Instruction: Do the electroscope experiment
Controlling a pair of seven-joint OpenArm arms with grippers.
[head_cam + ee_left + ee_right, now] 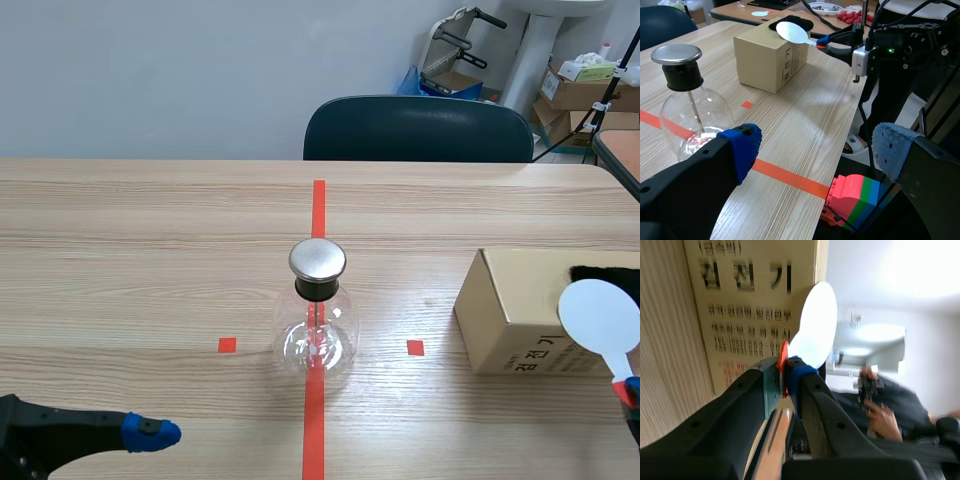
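The electroscope (317,312), a round glass flask with a black stopper and a metal disc cap, stands on the red tape line at the table's middle; in the left wrist view the electroscope (687,102) is ahead of my left finger. My right gripper (628,392) at the right edge is shut on the red handle of a white disc paddle (598,314), which is held beside a cardboard box (520,312). In the right wrist view the paddle (815,325) sticks out from between the pads. My left gripper (150,433) is held above the table at the front left, open and holding nothing.
A black cloth (605,272) lies on top of the box. A dark chair (418,130) stands behind the table's far edge. Boxes and clutter (580,85) sit at the back right. In the left wrist view a coloured block (855,197) lies below the table's edge.
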